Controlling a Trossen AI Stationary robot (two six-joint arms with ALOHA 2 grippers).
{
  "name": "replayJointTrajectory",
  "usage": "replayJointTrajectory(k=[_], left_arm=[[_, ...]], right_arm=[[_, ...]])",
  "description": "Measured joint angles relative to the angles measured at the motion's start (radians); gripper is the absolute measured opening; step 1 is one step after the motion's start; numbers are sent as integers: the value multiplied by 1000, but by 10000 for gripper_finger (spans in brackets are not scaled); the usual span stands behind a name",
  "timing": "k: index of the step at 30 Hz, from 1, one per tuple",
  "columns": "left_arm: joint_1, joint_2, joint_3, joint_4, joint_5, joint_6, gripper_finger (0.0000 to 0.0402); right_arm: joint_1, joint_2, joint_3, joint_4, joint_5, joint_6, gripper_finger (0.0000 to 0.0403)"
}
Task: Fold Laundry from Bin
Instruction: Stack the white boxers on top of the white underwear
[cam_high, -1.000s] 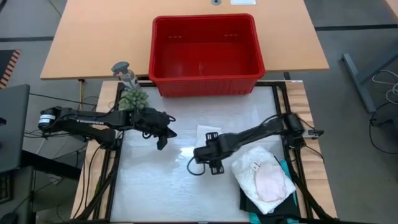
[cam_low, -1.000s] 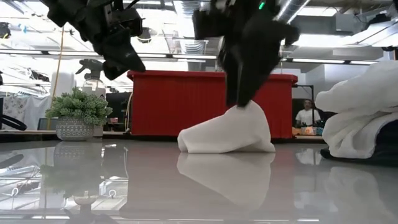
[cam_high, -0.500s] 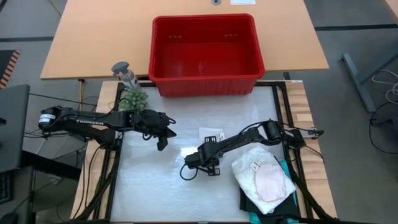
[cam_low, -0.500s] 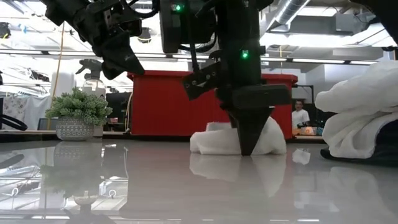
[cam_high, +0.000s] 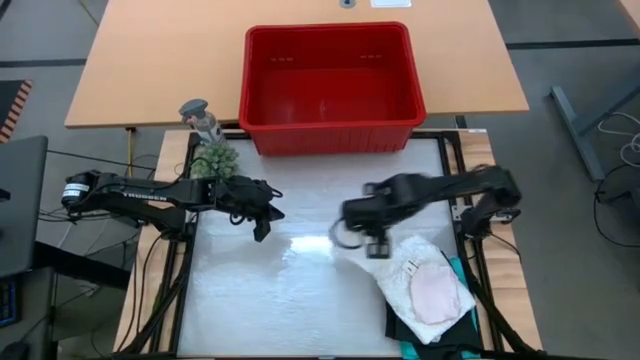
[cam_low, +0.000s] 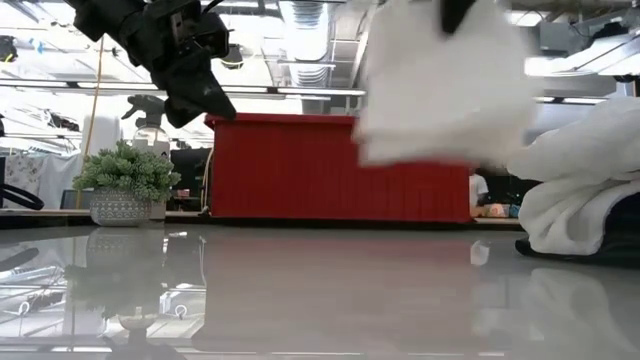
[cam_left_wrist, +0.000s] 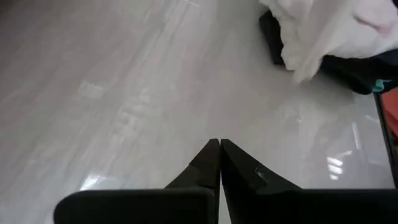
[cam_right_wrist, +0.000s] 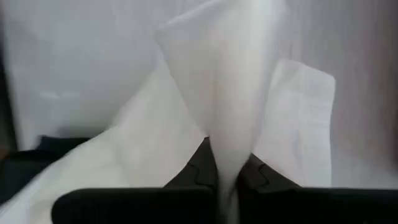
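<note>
Looking straight down from the high view, the rectangular red plastic bin (cam_high: 331, 88) with its rolled rim sits at the far edge of the pale glossy work mat (cam_high: 270, 300), its floor bare. The left gripper (cam_high: 262, 227) hangs over the mat's left part beside a small green potted plant (cam_high: 213, 158) and a grey spray bottle (cam_high: 201, 118), its fingers pressed together on nothing. The right gripper (cam_high: 340, 236) is blurred over the mat's middle, with a pale scrap of the small white cloth (cam_high: 336, 246) at its tip. Just beside it, toward the near right corner, lies a stack of folded laundry: the large white lacy top (cam_high: 425, 286) on top, with teal and black garments showing at its edges. In the low view, the small white cloth (cam_low: 440, 85) hangs blurred in the air, well clear of the mat, in front of the red bin (cam_low: 300, 170); the left gripper (cam_low: 203, 97) hovers high at the left above the plant (cam_low: 127, 175), and the white pile (cam_low: 585, 180) rises at the right. From the left wrist view, that arm's two dark fingers (cam_left_wrist: 208, 165) meet tip to tip above bare mat, the folded pile (cam_left_wrist: 323, 31) farther off. From the right wrist view, the right gripper (cam_right_wrist: 228, 171) is clenched on a raised fold of the small white cloth (cam_right_wrist: 230, 93), which drapes down on either side.
</note>
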Motion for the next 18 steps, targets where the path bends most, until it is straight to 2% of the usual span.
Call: replayJointTrajectory(k=[6,9,13,18], left_arm=[[1,0,0,28,-7,15,0],[8,0,0,29,-19,27,0],[10,0,0,35,-89,9,0],[10,0,0,52,-118,-24,0]], right_arm=[[54,-221,-5,-100,29,190,38],[90,-308,-8,-101,90,282,38],[138,-380,-48,-99,169,340,38],[162,-450,-144,-101,176,339,38]])
